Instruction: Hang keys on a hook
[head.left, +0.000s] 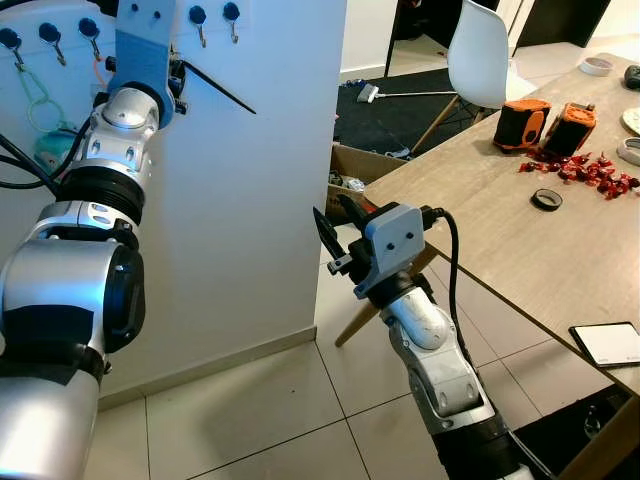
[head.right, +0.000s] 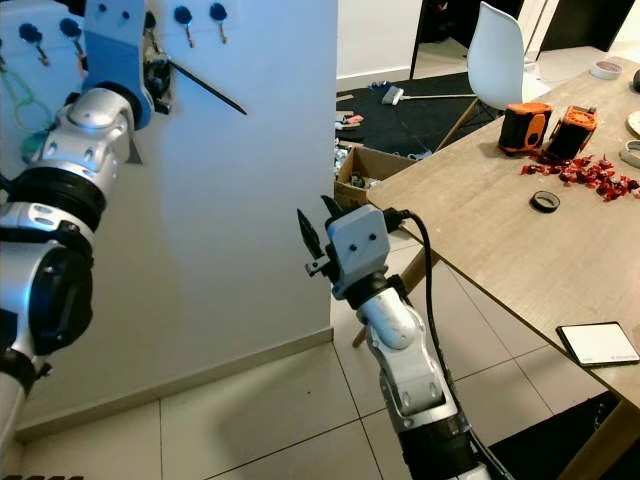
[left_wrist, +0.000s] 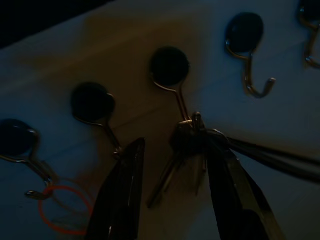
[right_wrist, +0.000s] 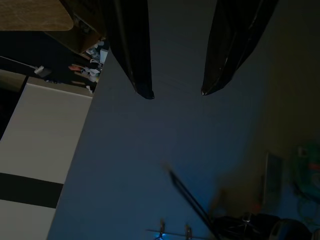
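A bunch of keys (left_wrist: 186, 145) hangs from a wire hook with a black round knob (left_wrist: 169, 66) on the white wall. My left gripper (left_wrist: 175, 141) is raised to the wall and open, one finger on each side of the keys, the nearer finger (left_wrist: 235, 185) close against them. In the left eye view the long black strap on the keys sticks out below the row of hooks (head.left: 197, 16). My right gripper (head.left: 327, 236) is held low in front of the wall, open, with nothing between its fingertips (right_wrist: 145, 90).
A green cord (head.left: 35, 92) and an orange ring (left_wrist: 62, 210) hang on hooks further left. A wooden table (head.left: 480, 210) with orange tools (head.left: 545, 125), red bits and a phone (head.left: 606, 343) stands on the right. Beyond it are a white chair (head.left: 480, 45) and a cardboard box (head.left: 355, 172).
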